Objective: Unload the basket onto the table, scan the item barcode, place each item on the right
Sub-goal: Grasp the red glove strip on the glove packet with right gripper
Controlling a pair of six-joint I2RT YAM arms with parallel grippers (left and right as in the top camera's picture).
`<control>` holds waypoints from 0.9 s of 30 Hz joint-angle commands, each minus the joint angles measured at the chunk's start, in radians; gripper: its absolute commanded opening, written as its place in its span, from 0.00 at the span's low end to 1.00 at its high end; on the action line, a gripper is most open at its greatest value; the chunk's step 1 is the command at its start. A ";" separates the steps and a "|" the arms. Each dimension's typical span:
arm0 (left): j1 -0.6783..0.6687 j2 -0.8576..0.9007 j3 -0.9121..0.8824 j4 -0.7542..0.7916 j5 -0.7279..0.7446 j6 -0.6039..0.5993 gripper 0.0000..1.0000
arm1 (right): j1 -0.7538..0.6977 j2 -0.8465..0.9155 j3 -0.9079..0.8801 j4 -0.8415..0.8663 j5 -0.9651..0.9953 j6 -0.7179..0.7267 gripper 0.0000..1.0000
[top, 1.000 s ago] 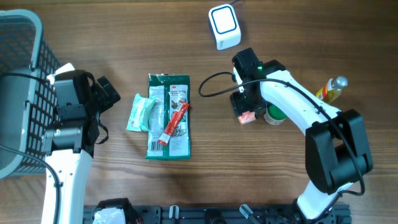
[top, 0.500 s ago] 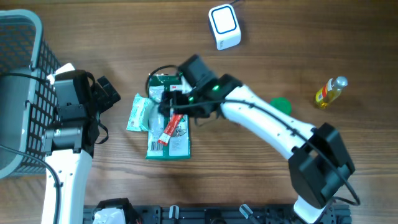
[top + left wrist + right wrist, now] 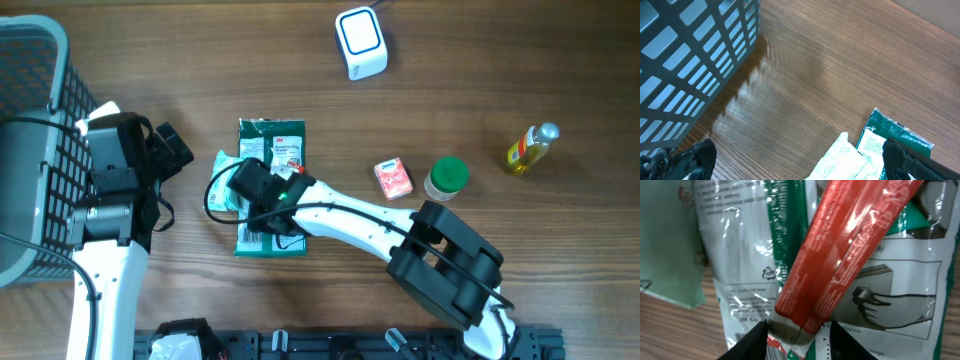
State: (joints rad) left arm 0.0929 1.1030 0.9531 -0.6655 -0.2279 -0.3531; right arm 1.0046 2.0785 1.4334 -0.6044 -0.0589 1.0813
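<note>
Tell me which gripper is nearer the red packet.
Right. The right gripper straddles the lower end of the red packet; the left gripper hangs apart, beside the basket.

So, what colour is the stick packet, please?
Red; the stick packet shows best in right wrist view.

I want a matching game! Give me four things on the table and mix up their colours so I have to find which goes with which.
Things:
1. basket
2. scanner
3. bottle
4. stick packet

Colours:
A. red
B. yellow
C. grey
D. white

Right pairs: 1-C, 2-D, 3-B, 4-A
</note>
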 commanded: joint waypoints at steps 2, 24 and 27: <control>0.004 -0.003 0.008 0.003 -0.013 0.009 1.00 | 0.000 0.022 0.012 0.002 0.053 0.021 0.33; 0.004 -0.003 0.008 0.003 -0.013 0.009 1.00 | -0.064 0.011 0.012 -0.089 0.048 -0.290 0.04; 0.004 -0.003 0.008 0.003 -0.013 0.009 1.00 | -0.071 -0.007 0.016 -0.091 0.048 -0.373 0.04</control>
State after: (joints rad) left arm 0.0929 1.1030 0.9531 -0.6655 -0.2279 -0.3531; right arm 0.9470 2.0785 1.4418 -0.6914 -0.0296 0.7631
